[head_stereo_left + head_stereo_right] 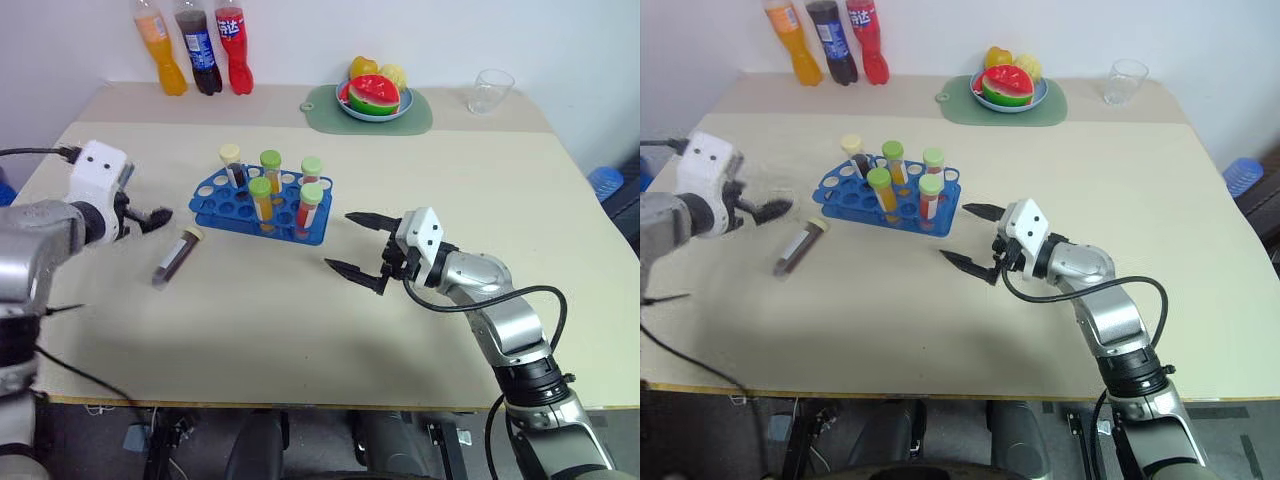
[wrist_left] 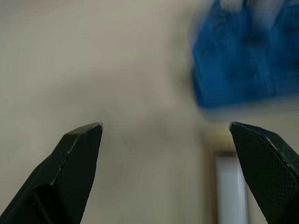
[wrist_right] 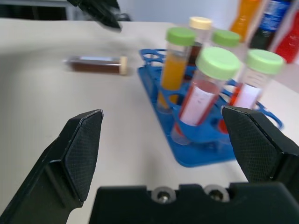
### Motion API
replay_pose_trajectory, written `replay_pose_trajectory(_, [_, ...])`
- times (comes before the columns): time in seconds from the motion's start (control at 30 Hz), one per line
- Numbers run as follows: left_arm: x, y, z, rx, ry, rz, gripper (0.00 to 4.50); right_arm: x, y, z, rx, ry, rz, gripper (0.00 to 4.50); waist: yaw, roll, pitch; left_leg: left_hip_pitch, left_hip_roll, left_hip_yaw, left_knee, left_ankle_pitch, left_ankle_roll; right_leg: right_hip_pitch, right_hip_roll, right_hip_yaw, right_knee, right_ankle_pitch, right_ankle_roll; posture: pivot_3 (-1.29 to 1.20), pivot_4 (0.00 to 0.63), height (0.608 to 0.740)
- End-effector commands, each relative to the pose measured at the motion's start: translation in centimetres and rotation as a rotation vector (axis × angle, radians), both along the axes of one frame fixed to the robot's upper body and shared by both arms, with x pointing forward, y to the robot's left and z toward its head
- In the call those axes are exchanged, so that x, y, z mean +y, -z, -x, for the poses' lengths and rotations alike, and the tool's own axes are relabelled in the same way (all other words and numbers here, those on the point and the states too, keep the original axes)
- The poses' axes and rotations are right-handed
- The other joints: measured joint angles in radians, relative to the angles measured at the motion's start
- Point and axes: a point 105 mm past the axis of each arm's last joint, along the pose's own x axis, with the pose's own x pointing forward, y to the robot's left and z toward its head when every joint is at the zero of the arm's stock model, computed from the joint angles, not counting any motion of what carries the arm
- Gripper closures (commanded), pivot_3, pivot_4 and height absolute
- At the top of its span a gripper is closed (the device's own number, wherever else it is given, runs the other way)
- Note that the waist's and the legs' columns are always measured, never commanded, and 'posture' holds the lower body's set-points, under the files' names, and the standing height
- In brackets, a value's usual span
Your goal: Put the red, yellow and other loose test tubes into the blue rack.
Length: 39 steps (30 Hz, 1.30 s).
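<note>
From the head cameras you are seeing one loose tube [image 1: 177,257] of dark liquid lying flat on the counter [image 1: 300,330], just beside the blue rack [image 1: 262,205], where five capped tubes are already standing. Your left tool [image 1: 150,218] is hanging spread and empty near that tube; your right tool [image 1: 355,243] is gaping, holding nothing, close to the rack's other end.

In the left wrist view the tube [image 2: 229,186] is sitting off towards one finger, not centred, so closing now is risking a glancing pinch that rolls it away.

In the right wrist view the standing tubes [image 3: 201,93] are crowding close; reaching in carelessly is risking knocking them or shoving the rack
</note>
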Motion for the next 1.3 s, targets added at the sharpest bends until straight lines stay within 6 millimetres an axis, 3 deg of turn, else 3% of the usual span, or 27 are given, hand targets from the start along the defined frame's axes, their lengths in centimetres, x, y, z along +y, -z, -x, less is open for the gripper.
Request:
replay_pose_trajectory(0.03, [0.0,1.5,-0.4,0.189,-0.001,0.001,0.05,1.1,-1.2,2.1,0.001,-0.159,0.026,0.00,0.006,0.000,0.000,0.000,0.000,0.000,0.000,0.000,0.000,0.000,0.000,0.000,0.000,0.000,0.000,0.00,0.150,0.734])
replay_pose_trajectory(0.17, [-2.1,3.1,-1.3,0.324,0.068,0.031,0.05,1.6,-1.7,2.9,-0.013,-0.205,0.044,0.00,0.005,0.000,0.000,0.000,0.000,0.000,0.000,0.000,0.000,0.000,0.000,0.000,0.001,0.000,-0.001,0.00,0.150,0.734])
replay_pose_trajectory(0.27, [-2.3,4.7,-1.8,0.398,0.071,-0.002,0.05,1.7,-1.7,2.8,-0.021,-0.190,0.040,0.00,0.003,0.000,0.000,-0.001,0.000,0.000,0.001,0.000,0.000,0.000,0.000,0.000,0.000,0.000,-0.001,0.00,0.150,0.734])
replay_pose_trajectory(0.37, [-2.4,5.4,-2.4,0.421,0.063,-0.005,0.92,1.8,-1.4,3.2,-0.020,-0.174,0.038,0.00,0.003,0.000,0.000,-0.001,0.000,0.000,0.000,0.000,0.000,-0.001,0.000,0.000,0.001,0.000,-0.001,0.00,0.150,0.734])
replay_pose_trajectory(0.53, [-1.3,5.0,-2.6,0.400,0.042,-0.025,3.38,1.9,-0.9,3.9,-0.004,-0.162,0.032,0.00,0.004,0.000,0.000,-0.001,0.000,0.000,0.001,0.000,0.000,-0.001,0.000,0.000,0.001,-0.001,-0.001,0.00,0.150,0.734])
replay_pose_trajectory(0.57, [-0.8,4.8,-2.6,0.390,0.024,-0.031,3.69,2.0,-0.8,4.0,0.000,-0.160,0.030,0.00,0.004,0.000,0.000,-0.001,0.000,0.000,0.001,0.000,0.000,-0.001,0.000,0.000,0.001,-0.001,-0.001,0.00,0.150,0.734])
replay_pose_trajectory(0.6, [-0.2,4.6,-2.6,0.375,0.001,-0.037,3.72,2.0,-0.8,4.1,0.002,-0.159,0.028,0.00,0.004,0.000,0.000,-0.001,0.000,0.000,0.001,0.000,0.000,-0.001,0.000,0.000,0.001,-0.001,-0.001,0.00,0.150,0.734])
replay_pose_trajectory(0.7, [2.4,2.9,-3.1,0.238,-0.097,-0.082,3.72,2.0,-0.7,4.0,0.006,-0.144,0.024,0.00,-0.003,0.000,0.000,-0.001,0.000,0.000,0.001,0.000,0.000,-0.002,0.000,0.000,0.002,-0.001,-0.001,0.00,0.150,0.734])
replay_pose_trajectory(0.77, [3.7,0.8,-3.9,0.039,-0.146,-0.072,3.72,1.9,-0.6,3.9,0.008,-0.137,0.024,0.00,-0.010,0.000,0.000,-0.002,0.001,-0.001,0.001,0.000,0.000,-0.002,0.000,0.000,0.002,-0.001,-0.001,0.00,0.150,0.734])
replay_pose_trajectory(0.87, [4.2,-5.0,-4.5,-0.507,-0.245,-0.128,3.72,1.7,-0.1,3.6,0.024,-0.117,0.020,0.00,-0.011,0.000,0.000,-0.004,0.001,-0.001,0.001,0.000,0.000,-0.004,-0.002,0.000,0.003,0.000,-0.001,0.00,0.150,0.734])
replay_pose_trajectory(0.97, [1.2,-7.3,-3.2,-0.839,-0.319,0.198,3.72,1.7,0.4,3.0,0.040,-0.090,0.001,0.00,0.017,-0.002,-0.001,-0.009,0.000,-0.001,0.004,0.000,0.000,-0.008,-0.005,-0.001,0.002,0.000,0.000,0.00,0.150,0.734])
replay_pose_trajectory(1.07, [-3.0,-7.5,-1.9,-1.018,-0.240,0.271,3.72,1.9,0.6,2.4,0.038,-0.065,-0.014,0.00,0.025,-0.004,-0.002,-0.010,-0.003,0.000,0.005,0.000,-0.001,-0.008,-0.009,-0.002,0.002,0.001,0.001,0.00,0.150,0.734])
replay_pose_trajectory(1.13, [-8.3,-6.6,-1.6,-1.130,-0.116,0.277,3.72,2.1,0.8,1.9,0.033,-0.050,-0.027,0.00,0.029,-0.004,-0.003,-0.010,-0.004,0.002,0.004,0.000,0.000,-0.008,-0.010,-0.002,0.001,0.001,0.001,0.00,0.150,0.734])
replay_pose_trajectory(1.17, [-9.9,-6.2,-1.5,-1.156,-0.079,0.285,3.72,2.1,0.8,1.8,0.031,-0.047,-0.030,0.00,0.035,-0.004,-0.003,-0.010,-0.005,0.002,0.004,0.000,-0.001,-0.008,-0.010,-0.002,0.001,0.001,0.001,0.00,0.150,0.734])
replay_pose_trajectory(1.3, [-11.6,-3.6,-2.2,-1.181,-0.114,0.226,3.72,2.3,0.8,1.6,0.020,-0.039,-0.037,0.00,0.031,-0.004,-0.003,-0.009,-0.005,0.002,0.005,0.000,0.000,-0.007,-0.009,-0.002,0.001,0.001,0.001,0.00,0.150,0.734])
